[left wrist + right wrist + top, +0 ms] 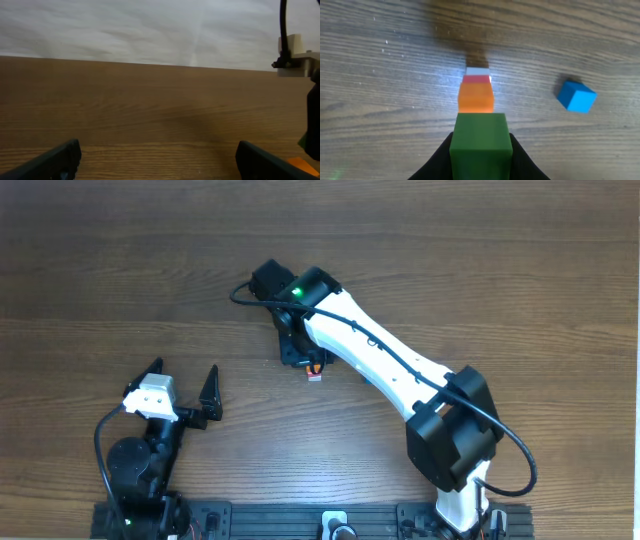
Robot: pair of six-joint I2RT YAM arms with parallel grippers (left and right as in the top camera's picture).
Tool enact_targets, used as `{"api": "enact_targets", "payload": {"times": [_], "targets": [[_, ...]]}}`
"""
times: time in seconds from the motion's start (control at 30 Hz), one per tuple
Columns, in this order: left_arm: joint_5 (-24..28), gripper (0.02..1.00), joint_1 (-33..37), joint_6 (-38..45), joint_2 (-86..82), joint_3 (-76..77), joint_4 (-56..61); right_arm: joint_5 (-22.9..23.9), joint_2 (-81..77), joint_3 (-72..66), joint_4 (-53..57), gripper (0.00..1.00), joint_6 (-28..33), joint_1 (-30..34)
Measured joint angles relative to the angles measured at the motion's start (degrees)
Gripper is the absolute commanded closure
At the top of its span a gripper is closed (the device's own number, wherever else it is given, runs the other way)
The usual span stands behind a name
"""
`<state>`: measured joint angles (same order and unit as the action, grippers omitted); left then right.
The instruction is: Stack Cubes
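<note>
Over the orange-topped stack (pixel 476 97), the right pincer (pixel 481 150) clenches a green cube (pixel 481 135), a blue cube (pixel 576 96) lying apart.

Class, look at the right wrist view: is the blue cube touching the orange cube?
Apart. The right wrist view shows bare table between the blue cube and the orange cube.

The right arm (pixel 400 370) is wearing smooth white shells between chunky black joint housings, a thin black cable (pixel 512 442) is running along its length and looping out near the base, and a small green light (pixel 297 290) is glowing on its black wrist. The left arm (pixel 150 445) is showing mostly black, with a white wrist block (pixel 152 394) and two black, tapering fingers (pixel 210 394)
</note>
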<state>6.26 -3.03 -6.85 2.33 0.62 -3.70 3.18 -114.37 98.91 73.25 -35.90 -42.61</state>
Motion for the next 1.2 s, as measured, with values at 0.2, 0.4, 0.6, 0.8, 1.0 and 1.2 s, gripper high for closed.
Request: {"api": "enact_targets", "payload": {"times": [0.2, 0.4, 0.6, 0.8, 1.0, 1.2], "targets": [[0.0, 0.018, 0.0, 0.0, 0.0, 0.0, 0.0, -0.1, -0.8, 0.0, -1.1, 0.989, 0.0, 0.0], [0.0, 0.018, 0.0, 0.0, 0.0, 0.0, 0.0, -0.2, -0.8, -0.7, -1.9, 0.991, 0.0, 0.0], [0.0, 0.018, 0.0, 0.0, 0.0, 0.0, 0.0, -0.2, -1.3, -1.2, -2.0, 0.989, 0.0, 0.0], [0.0, 0.018, 0.0, 0.0, 0.0, 0.0, 0.0, -0.5, -1.9, -1.3, -2.0, 0.989, 0.0, 0.1], [0.0, 0.018, 0.0, 0.0, 0.0, 0.0, 0.0, -1.1, -2.2, -1.4, -3.1, 0.989, 0.0, 0.2], [0.0, 0.018, 0.0, 0.0, 0.0, 0.0, 0.0, -1.4, -2.2, -1.8, -3.1, 0.989, 0.0, 0.2]]}}
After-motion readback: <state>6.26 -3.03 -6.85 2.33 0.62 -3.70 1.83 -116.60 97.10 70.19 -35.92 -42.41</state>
